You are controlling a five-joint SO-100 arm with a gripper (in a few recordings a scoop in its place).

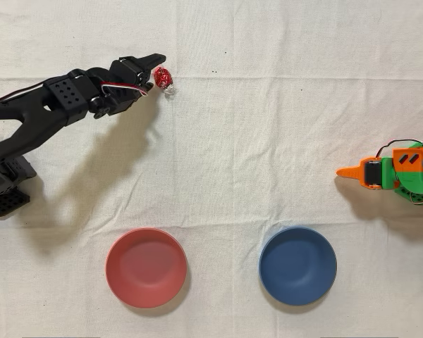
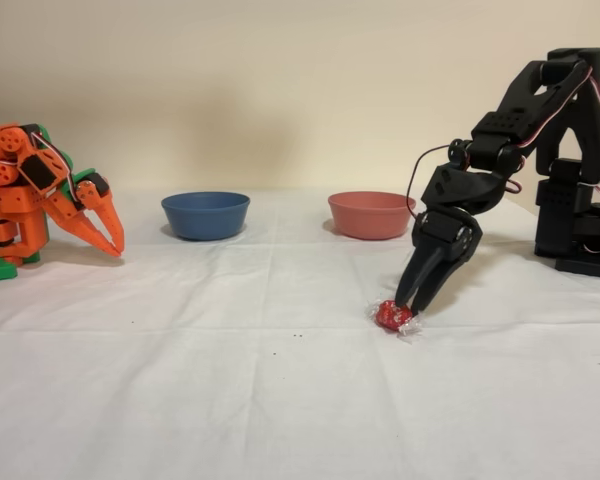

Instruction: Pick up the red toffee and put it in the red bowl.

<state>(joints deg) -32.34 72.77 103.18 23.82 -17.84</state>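
black gripper (image 2: pixel 417 303) jaws narrow, tips down touching the red toffee (image 2: pixel 393 316), shiny foil with clear twists, on wrinkled white cloth (image 1: pixel 268 141); grasp unclear. matte red bowl (image 1: pixel 146 267) and dark blue bowl (image 1: pixel 297 265) round, side by side, well apart from toffee. orange arm (image 1: pixel 398 172) idle.

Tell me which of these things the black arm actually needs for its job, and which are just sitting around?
Part of the job:
- red toffee, on the cloth at the tips of the pincer
- red bowl, where it goes

Just sitting there:
- blue bowl, beside the red one
- orange arm, idle
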